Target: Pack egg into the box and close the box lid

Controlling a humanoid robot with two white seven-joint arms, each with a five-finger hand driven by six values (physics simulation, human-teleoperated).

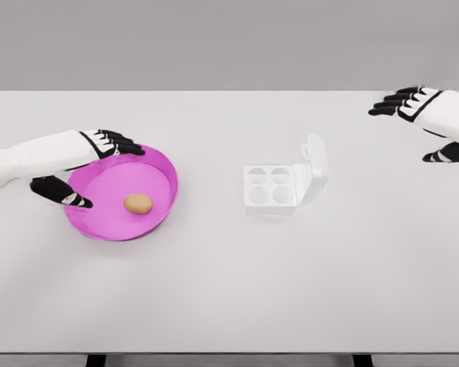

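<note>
1. The front edge of the white table (229, 306) carries nothing in this view; the working things sit in its middle band, within reach of both arms.

2. The egg (138, 203) lies on the floor of a shallow pink dish (164, 164) toward the table's left edge, slightly toward the dish's near side. It lies loose, touched by no finger, so the pick is not yet made. The raised rim likely keeps it from rolling off.

3. The left hand (88, 164) is spread over the dish's left rim, thumb low at the near side and fingers reaching across the far rim. It grasps nothing. By my reading it is either steadying the dish or poised to move in on the egg, which lies just to the right of the thumb tip.

4. The egg box (269, 187) stands near the table's middle, well apart from the dish. Its four cups are all vacant, and the lid (315, 164) stands propped up along the right side, so the cups are free from above and from the left, the side from which the egg would come.

5. The right hand (424, 115) hovers near the far right corner, fingers extended and relaxed, holding nothing. It seems parked clear, on the lid's side, perhaps for the closing.
</note>
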